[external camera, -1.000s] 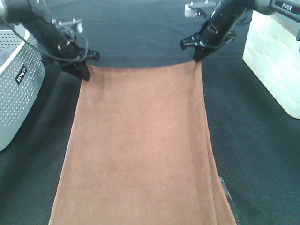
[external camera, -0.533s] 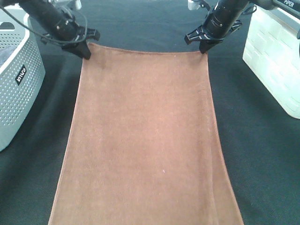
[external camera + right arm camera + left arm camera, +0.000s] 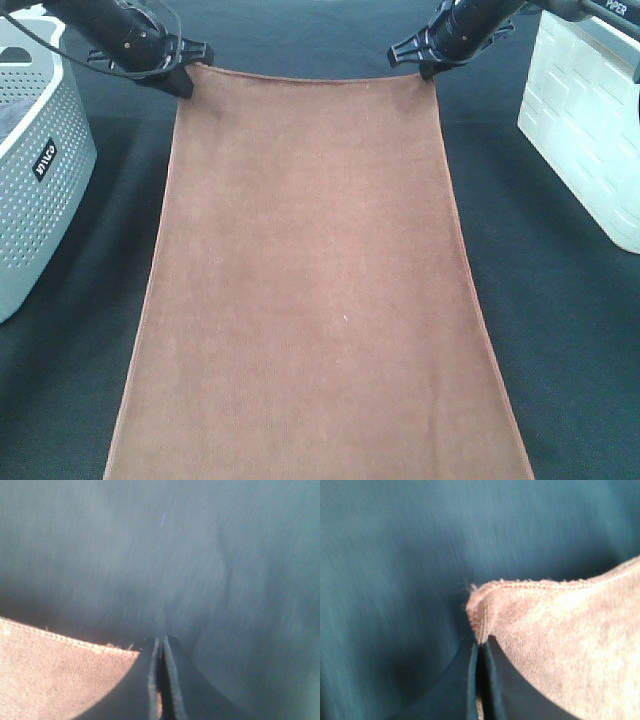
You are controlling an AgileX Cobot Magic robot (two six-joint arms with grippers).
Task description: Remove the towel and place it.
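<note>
While each tool, left (image 3: 186,82) and right (image 3: 430,70), pinches a far corner of the long rust-brown microfibre towel (image 3: 315,290) spread across the black cloth-covered surface (image 3: 560,330), uneven pulling could skew or free it.

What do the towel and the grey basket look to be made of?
Towel: soft napped cloth, probably microfibre, matte rust-brown; fuzzy pile and a stitched hem show in the left wrist view. Basket: likely moulded plastic, smooth grey, with regular punched holes.

rust-brown towel (image 3: 315,280) spread flat, lengthwise, far corners pinched.
</note>
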